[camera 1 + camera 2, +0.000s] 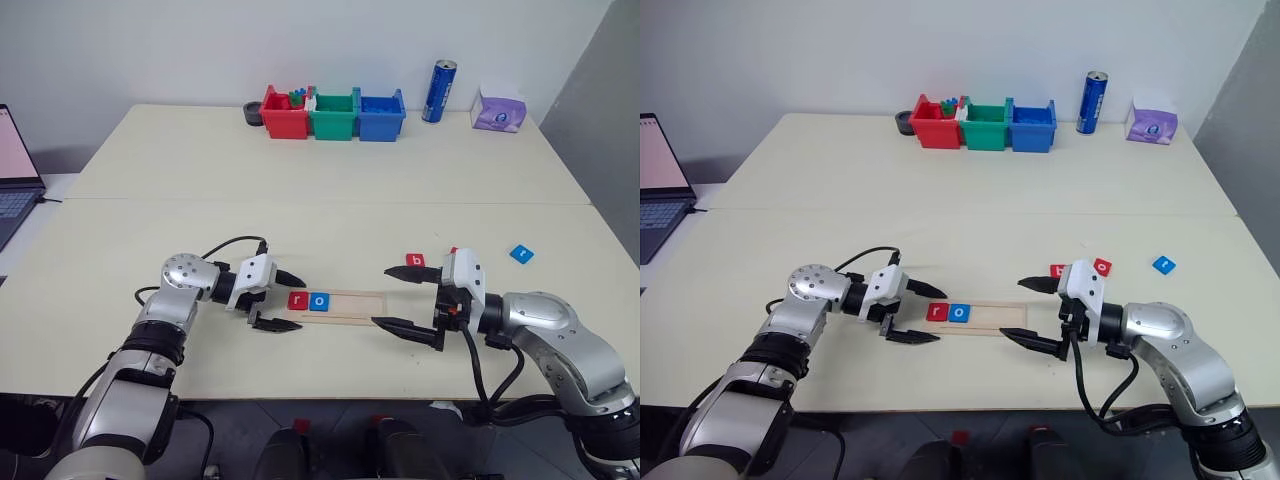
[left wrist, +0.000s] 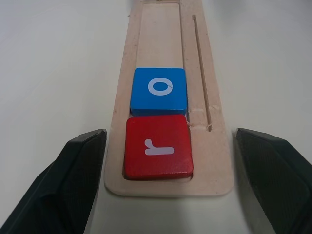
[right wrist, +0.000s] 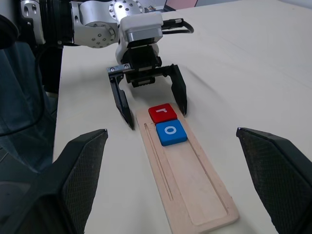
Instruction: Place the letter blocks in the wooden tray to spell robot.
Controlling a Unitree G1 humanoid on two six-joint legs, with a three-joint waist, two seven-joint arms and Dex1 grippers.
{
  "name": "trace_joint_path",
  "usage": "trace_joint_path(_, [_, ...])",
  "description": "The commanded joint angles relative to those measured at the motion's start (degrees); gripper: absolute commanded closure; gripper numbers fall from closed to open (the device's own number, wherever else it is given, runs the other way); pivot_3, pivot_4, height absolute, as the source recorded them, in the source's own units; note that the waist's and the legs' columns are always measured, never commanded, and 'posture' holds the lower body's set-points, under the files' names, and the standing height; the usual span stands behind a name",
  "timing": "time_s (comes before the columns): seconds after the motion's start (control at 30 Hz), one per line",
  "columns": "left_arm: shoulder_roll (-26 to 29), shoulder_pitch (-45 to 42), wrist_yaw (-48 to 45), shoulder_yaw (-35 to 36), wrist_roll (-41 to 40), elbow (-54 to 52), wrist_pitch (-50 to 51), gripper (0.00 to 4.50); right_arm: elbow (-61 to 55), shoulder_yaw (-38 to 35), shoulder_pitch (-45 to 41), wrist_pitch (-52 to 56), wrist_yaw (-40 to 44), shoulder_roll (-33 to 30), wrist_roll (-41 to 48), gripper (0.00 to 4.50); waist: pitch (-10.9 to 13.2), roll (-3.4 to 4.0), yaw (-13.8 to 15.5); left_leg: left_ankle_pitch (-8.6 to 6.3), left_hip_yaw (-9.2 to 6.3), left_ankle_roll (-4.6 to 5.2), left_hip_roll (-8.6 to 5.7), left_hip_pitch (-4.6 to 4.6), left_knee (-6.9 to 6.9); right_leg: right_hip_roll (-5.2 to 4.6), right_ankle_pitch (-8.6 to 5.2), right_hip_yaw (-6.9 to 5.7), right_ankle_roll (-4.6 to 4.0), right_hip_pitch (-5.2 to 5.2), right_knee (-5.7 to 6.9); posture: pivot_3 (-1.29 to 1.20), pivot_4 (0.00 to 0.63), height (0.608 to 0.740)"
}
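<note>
The wooden tray (image 1: pixel 356 305) lies near the table's front edge. At its left end sit a red "r" block (image 1: pixel 297 299) and, touching it on the right, a blue "o" block (image 1: pixel 319 301). My left gripper (image 1: pixel 299 302) is open, and its fingers straddle the tray's left end on either side of the "r" block (image 2: pixel 158 147) without touching it. At the tray's right end my right gripper (image 1: pixel 383 296) also stands open, holding nothing. A red "b" block (image 1: pixel 415 261) and a red "o" block (image 1: pixel 1102 266) lie just behind the right gripper. A blue block (image 1: pixel 521 253) lies further right.
Red (image 1: pixel 285 117), green (image 1: pixel 333 118) and blue (image 1: pixel 381 118) bins stand at the back of the table, with a blue can (image 1: pixel 438 90) and a purple tissue pack (image 1: pixel 498 108) to their right. A laptop (image 1: pixel 15 170) sits at the far left.
</note>
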Motion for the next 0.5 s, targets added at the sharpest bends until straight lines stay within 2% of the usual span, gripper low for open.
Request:
trace_joint_path(0.03, [2.8, -1.1, -0.4, 3.3, -3.7, -7.4, 5.0, 0.02, -2.9, -2.6, 0.0, 1.1, -1.6, -0.2, 1.7, 0.00, 0.0, 0.00, 0.0, 0.00, -0.01, 0.00, 0.00, 0.00, 0.00, 0.00, 0.00, 0.00, 0.00, 0.00, 0.00, 0.00, 0.150, 0.740])
trace_joint_path(0.2, [5.4, 2.0, 2.6, 6.3, -8.5, -21.8, 16.1, 0.02, -2.3, -5.6, 0.2, 4.6, -7.9, 0.7, 1.2, 0.00, 0.0, 0.01, 0.0, 0.00, -0.14, 0.00, 0.04, -0.03, 0.02, -0.02, 0.00, 0.08, 0.00, 0.00, 0.00, 0.00, 0.150, 0.740])
trace_joint_path(0.33, [4.1, 7.2, 9.1, 7.3, -11.4, -33.5, 24.9, 0.02, 2.2, -5.6, 0.4, 4.8, -16.9, 1.5, -6.8, 0.00, 0.0, 0.02, 0.0, 0.00, -0.15, 0.00, 0.05, 0.00, 0.01, -0.05, 0.00, 0.15, 0.00, 0.00, 0.02, 0.00, 0.150, 0.740])
trace_joint_path(0.5, [1.7, 11.5, 14.9, 6.6, -11.7, -40.2, 28.1, 0.02, 7.5, -5.7, -0.5, 6.5, -27.3, 4.0, -14.3, 0.00, 0.0, 0.02, 0.1, 0.01, -0.09, -0.01, 0.03, -0.01, 0.02, -0.04, 0.00, 0.17, 0.00, 0.00, 0.05, 0.00, 0.150, 0.740])
